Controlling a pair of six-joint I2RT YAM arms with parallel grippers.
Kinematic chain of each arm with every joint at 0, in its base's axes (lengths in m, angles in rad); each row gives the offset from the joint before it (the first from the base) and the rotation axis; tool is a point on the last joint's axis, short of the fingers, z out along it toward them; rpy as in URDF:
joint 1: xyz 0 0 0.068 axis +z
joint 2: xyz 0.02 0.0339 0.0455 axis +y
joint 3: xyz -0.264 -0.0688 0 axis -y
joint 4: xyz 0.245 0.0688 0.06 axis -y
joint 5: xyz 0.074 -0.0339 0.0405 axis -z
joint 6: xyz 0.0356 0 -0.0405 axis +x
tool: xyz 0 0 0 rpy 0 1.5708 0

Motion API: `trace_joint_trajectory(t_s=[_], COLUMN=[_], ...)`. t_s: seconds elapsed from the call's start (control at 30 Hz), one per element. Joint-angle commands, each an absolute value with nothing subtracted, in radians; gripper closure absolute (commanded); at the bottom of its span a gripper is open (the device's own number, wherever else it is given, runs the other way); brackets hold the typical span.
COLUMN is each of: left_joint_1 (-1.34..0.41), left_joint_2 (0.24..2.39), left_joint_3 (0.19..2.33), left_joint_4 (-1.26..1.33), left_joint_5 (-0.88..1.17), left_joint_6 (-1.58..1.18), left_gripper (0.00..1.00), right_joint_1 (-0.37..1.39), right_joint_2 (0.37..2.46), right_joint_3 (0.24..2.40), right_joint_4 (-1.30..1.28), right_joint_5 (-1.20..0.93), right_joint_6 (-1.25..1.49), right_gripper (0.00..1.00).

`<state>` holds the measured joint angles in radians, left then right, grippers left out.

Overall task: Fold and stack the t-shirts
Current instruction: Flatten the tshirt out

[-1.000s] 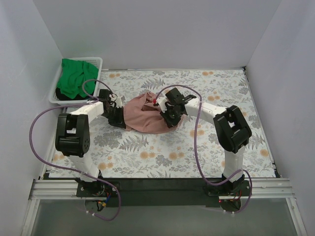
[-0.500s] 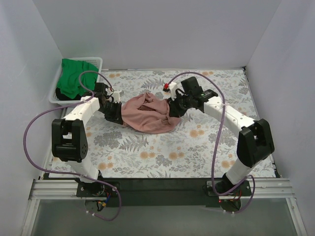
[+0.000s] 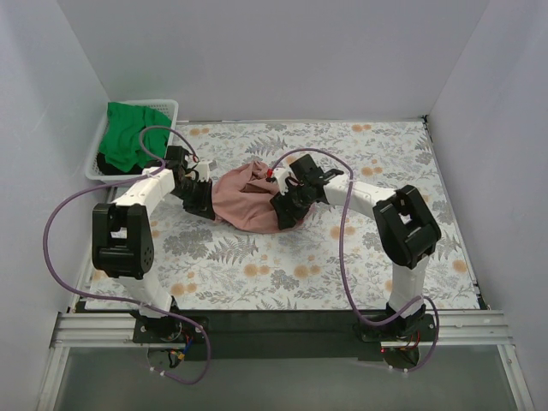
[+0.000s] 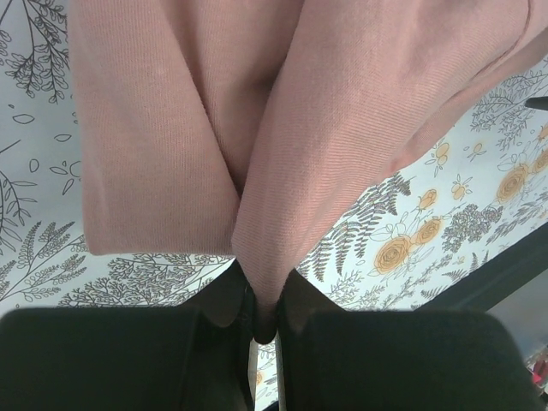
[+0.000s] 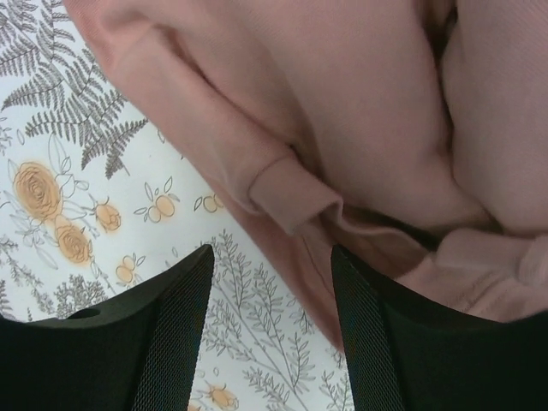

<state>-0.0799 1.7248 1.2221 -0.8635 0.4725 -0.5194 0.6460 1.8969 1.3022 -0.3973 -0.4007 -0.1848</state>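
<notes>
From above, the salmon-pink t-shirt [image 3: 253, 204] lies bunched on the floral cloth [image 3: 360, 248], right of the white basket [image 3: 174, 104], which holds the green t-shirt [image 3: 128, 137]. Bare cloth stretches farther right of the basket.

At the left wrist, the left gripper [image 4: 265, 324] pinches tight on a soft, fine-ribbed pink fold.

At the right wrist, the right gripper [image 5: 270, 317] is spread wide, gripping nothing, over the shirt's rolled hem.

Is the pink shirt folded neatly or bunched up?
Bunched up: the pink shirt lies in a crumpled heap, one edge pinched in the left gripper.
</notes>
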Motion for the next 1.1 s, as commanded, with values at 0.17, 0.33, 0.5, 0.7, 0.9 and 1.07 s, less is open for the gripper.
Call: trace_joint_trajectory(t_s=[0.17,0.33,0.5,0.7,0.9,1.07], left_joint_1=[-0.078,-0.078,-0.078,-0.078,-0.078,-0.078], left_joint_2=[1.721,1.723,1.729,1.735,1.692,1.667], left_joint_3=[1.246,1.250,1.264,1.272,1.296,1.235], left_joint_4=[-0.870,-0.873,-0.865,-0.867,-0.890,-0.844], left_joint_5=[0.492,0.491,0.492,0.505,0.486,0.549], left_joint_6=[-0.528,-0.528,-0.534,-0.540,-0.506,-0.511], left_gripper=[1.00,1.00,1.00,1.00,0.65,0.41], right_joint_1=[0.673,0.673,0.672,0.646,0.557,0.431], right_joint_2=[1.997,1.961,1.838,1.738,1.605,1.502], right_joint_3=[1.390,1.378,1.339,1.319,1.328,1.339], right_joint_4=[-0.336,-0.337,-0.337,-0.336,-0.339,-0.348], right_joint_5=[-0.434,-0.480,-0.479,-0.508,-0.580,-0.595], right_joint_6=[-0.175,-0.178,-0.195,-0.195,-0.138,-0.123], right_gripper=[0.39,0.73,0.99,0.99,0.99,0.99])
